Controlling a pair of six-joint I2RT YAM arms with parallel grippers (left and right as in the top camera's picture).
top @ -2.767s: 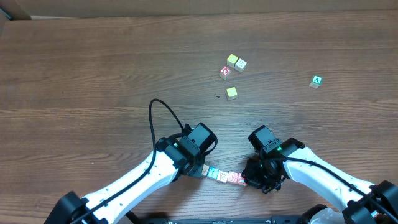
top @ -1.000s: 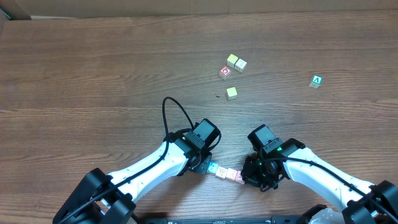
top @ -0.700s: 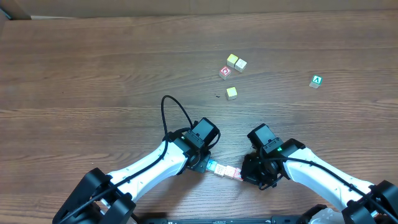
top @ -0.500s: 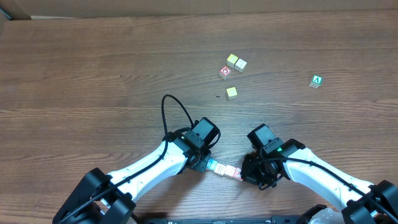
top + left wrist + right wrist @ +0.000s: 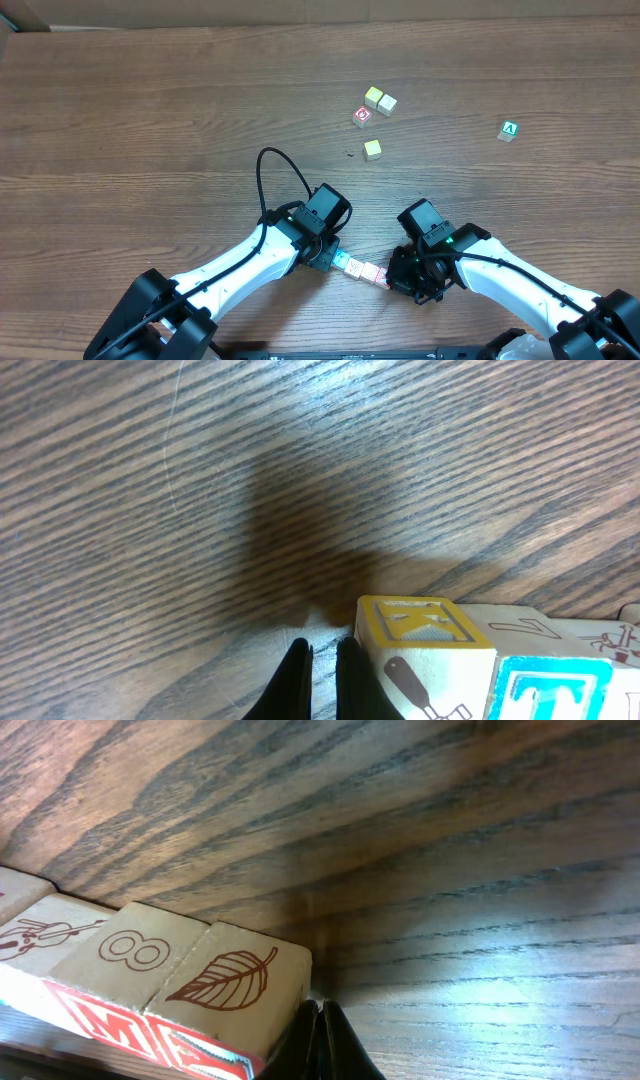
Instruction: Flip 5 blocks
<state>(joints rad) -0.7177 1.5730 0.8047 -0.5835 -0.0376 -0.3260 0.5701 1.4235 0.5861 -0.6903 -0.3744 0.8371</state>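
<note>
The left gripper has its two black fingers drawn together with only a sliver between them, and it holds nothing. Just to the right of the fingertips, touching or nearly so, stands the end block of the row of blocks. This end block has a yellow-framed "K" on top and a small tool print on its pale side. Next along the row is a block with a teal-framed "T".

The right gripper is likewise closed to a single point and grips nothing. Its tips sit at the lower corner of the leaf block, the block at the other end of the row. Pressed flush against the leaf block is a block printed with an "8", and beyond that is one with a violin. The tops of these three are pale with brown-red prints, and the sides of the leaf and "8" blocks are red with pale letters.

In the overhead view the row is one short straight bar lying flat on the table near its front edge. Its long axis slants from upper left, at the left gripper, to lower right, at the right gripper. The two wrists cover its ends, so the blocks cannot be counted from there. The visible stretch shows teal toward the left and pink-red toward the right.

Well apart, farther up the table, lie a yellow cube and a white cube side by side. A red-ring cube sits just beside them, and another yellow cube lies nearer the row. A green "A" cube lies off to the right.
</note>
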